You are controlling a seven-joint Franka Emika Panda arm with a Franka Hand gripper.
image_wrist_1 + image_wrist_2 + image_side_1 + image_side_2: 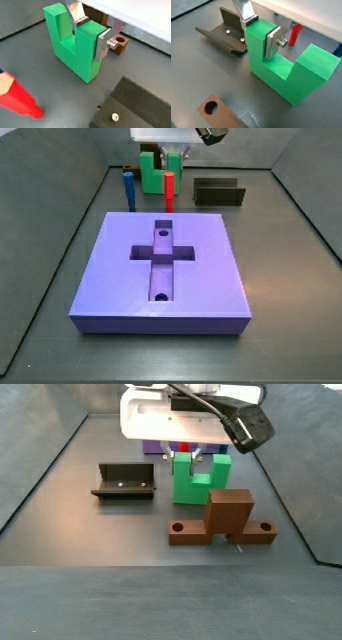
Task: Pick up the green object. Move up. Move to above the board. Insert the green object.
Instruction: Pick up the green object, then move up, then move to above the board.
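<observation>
The green object (75,57) is a bright green U-shaped piece standing upright on the dark floor, prongs up. My gripper (90,31) is shut on one of its prongs, with a silver finger plate pressed flat on each side; this also shows in a wrist view (258,32). In a side view the gripper (187,456) hangs over the green object (201,481). The purple board (163,268) with its cross-shaped recess lies in the foreground, well in front of the green object (152,178) and gripper (162,164).
A brown block (225,519) with round holes stands just behind the green piece. The dark fixture (127,481) stands to its right. A red peg (170,188) and a blue peg (128,188) stand beside the green piece, behind the board.
</observation>
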